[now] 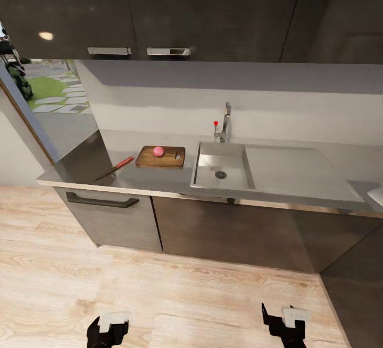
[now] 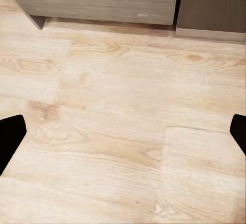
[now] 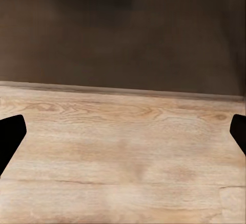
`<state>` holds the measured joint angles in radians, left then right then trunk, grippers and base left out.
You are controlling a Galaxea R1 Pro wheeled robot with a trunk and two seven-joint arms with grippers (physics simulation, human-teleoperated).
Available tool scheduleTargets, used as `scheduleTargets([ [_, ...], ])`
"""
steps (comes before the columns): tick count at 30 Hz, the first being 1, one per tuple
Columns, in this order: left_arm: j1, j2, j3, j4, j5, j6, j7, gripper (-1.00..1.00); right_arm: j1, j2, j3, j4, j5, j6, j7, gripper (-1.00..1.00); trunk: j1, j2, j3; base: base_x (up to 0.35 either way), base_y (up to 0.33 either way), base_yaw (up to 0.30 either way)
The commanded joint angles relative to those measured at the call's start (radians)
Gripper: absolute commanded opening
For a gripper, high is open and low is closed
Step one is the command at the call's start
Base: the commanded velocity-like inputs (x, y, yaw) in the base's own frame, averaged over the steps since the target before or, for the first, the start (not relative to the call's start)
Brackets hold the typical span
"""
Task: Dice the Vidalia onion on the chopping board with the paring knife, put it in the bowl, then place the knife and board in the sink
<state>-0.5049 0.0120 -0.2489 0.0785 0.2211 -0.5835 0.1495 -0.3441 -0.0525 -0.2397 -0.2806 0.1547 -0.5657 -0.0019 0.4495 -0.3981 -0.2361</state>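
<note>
The pinkish Vidalia onion (image 1: 158, 151) sits on the brown chopping board (image 1: 160, 156), which lies on the grey countertop (image 1: 154, 178) just left of the sink (image 1: 222, 166). The sink basin holds nothing I can see. The paring knife (image 1: 115, 168), orange-red handle and dark blade, lies on the countertop left of the board. A white corner of the bowl (image 1: 377, 195) shows at the far right edge. My left gripper (image 1: 108, 332) and right gripper (image 1: 283, 327) hang low over the wood floor, far from the counter, both open and empty, with dark fingertips (image 2: 10, 137) (image 3: 10, 139) spread wide in the wrist views.
Dark upper cabinets (image 1: 159, 13) hang above the counter. Grey-brown lower cabinets (image 1: 111, 215) with a dark handle (image 1: 102, 200) stand below it. A chrome tap (image 1: 225, 122) rises behind the sink. An opening at far left shows grass and paving outside. Light wood floor (image 1: 186, 295) lies between me and the counter.
</note>
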Motion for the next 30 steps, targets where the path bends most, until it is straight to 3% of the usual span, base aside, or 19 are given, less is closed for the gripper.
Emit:
scheduleTargets([
  [1, -0.001, 0.001, -0.009, 0.003, 0.006, -0.01, 0.006, 1.0, -0.001, 0.001, -0.007, 0.007, 0.011, -0.011, -0.001, 1.0, 0.001, -0.002, -0.001, 0.0, 0.0, 0.0],
  [10, 0.0, 0.017, -0.007, 0.003, 0.006, -0.016, 0.012, 1.0, -0.001, 0.021, -0.006, 0.062, 0.012, -0.058, -0.004, 1.0, 0.001, -0.002, 0.01, 0.0, 0.0, 0.0],
  [30, 0.001, 0.022, -0.008, 0.003, 0.006, -0.004, 0.012, 1.0, -0.001, 0.022, -0.007, 0.066, 0.012, -0.069, -0.004, 1.0, 0.001, -0.002, 0.041, 0.0, 0.0, 0.0],
])
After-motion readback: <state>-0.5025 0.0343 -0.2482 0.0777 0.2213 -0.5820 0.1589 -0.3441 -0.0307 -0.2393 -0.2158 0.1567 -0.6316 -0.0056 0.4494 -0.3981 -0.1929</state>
